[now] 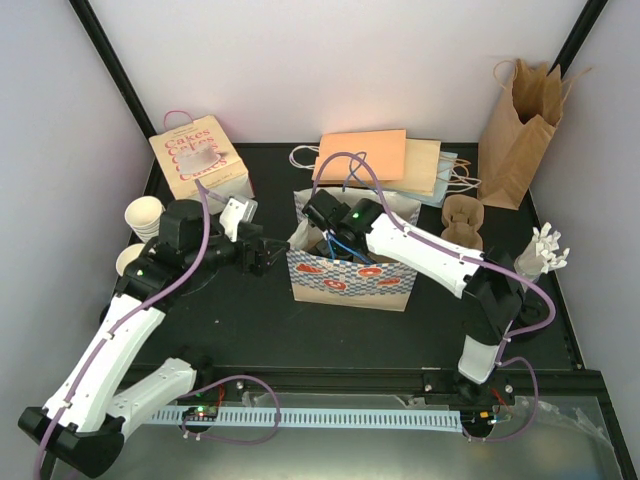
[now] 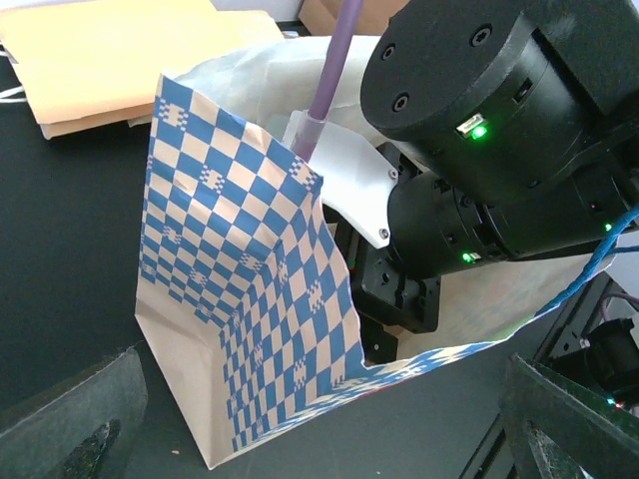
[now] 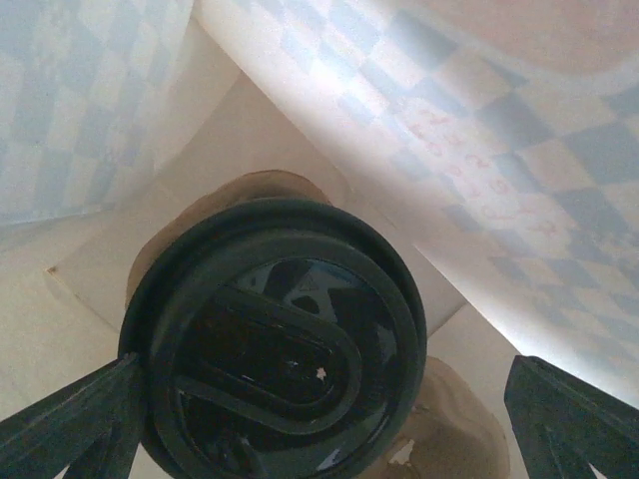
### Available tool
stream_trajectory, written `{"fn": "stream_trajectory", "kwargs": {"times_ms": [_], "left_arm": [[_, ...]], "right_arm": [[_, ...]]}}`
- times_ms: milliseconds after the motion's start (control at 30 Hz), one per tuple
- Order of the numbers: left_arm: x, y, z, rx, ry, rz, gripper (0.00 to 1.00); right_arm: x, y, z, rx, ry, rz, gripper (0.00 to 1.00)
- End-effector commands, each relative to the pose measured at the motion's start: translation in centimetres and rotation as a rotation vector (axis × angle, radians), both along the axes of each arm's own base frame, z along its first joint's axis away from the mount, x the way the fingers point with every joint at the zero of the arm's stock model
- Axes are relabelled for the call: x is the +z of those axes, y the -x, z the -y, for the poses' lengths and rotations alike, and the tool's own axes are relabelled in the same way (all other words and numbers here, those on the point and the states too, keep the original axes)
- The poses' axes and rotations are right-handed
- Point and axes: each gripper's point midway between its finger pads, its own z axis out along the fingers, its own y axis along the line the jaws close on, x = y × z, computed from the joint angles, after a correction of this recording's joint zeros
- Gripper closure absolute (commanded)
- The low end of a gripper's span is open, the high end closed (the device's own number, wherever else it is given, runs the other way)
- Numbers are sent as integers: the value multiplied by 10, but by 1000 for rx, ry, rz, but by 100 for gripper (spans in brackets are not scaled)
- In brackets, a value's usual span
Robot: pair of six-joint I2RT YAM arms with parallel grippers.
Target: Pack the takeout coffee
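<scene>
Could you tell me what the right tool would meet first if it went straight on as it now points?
Most likely the black lid, straight ahead inside the checked bag, though depth is unclear.

Right arm [image 1: 420, 250] plugged the mouth of the checkered bag [image 1: 350, 283]; no second way in. Inside, black lid [image 3: 275, 349] covered the floor, walls close around. Left gripper [image 1: 268, 258] crowded the bag's left side. Near table [image 1: 330, 340] strip passable.
</scene>
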Motion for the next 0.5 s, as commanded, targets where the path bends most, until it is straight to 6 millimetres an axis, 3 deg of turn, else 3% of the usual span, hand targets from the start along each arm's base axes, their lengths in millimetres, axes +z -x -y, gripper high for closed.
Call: {"fn": "stream_trajectory", "kwargs": {"times_ms": [0, 200, 467], "left_arm": [[17, 2, 3, -6, 28, -23, 1], [14, -1, 4, -2, 13, -78, 1], [15, -14, -13, 156, 24, -126, 1]], "right_arm": [[21, 4, 4, 8, -4, 12, 0], [41, 4, 9, 0, -21, 46, 0], [55, 7, 17, -11, -43, 83, 0]]}}
